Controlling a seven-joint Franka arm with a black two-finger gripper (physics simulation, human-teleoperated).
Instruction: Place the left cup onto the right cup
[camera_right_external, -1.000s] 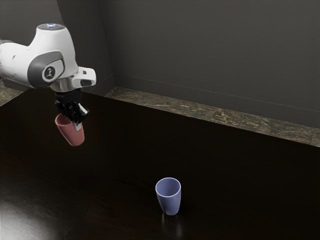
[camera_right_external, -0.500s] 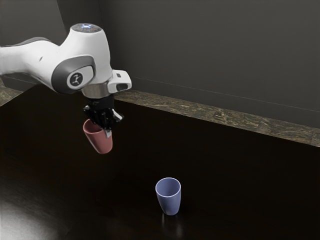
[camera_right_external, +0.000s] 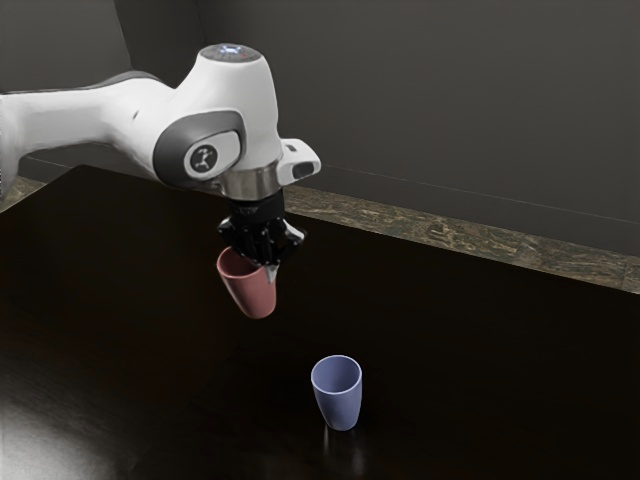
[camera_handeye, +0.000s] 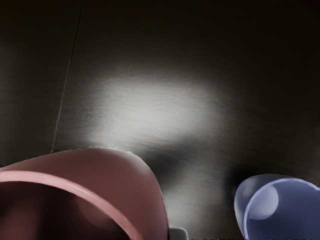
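A pink cup (camera_right_external: 248, 285) hangs tilted in the air, held by its rim in my black gripper (camera_right_external: 260, 255), which is shut on it. In the wrist view the pink cup (camera_handeye: 85, 195) looms large just under my hand. A blue cup (camera_right_external: 337, 391) stands upright on the dark table, below the pink cup and toward the exterior view's right of it. The blue cup (camera_handeye: 277, 207) sits beside the pink one in the wrist view, its mouth open upward.
The dark glossy table (camera_right_external: 480, 340) stretches around both cups. A speckled stone ledge (camera_right_external: 440, 232) runs along the table's far edge, under a dark wall.
My arm has carried the pink cup toward the exterior view's right and slightly lower, closing on the blue cup. The blue cup has stayed put.
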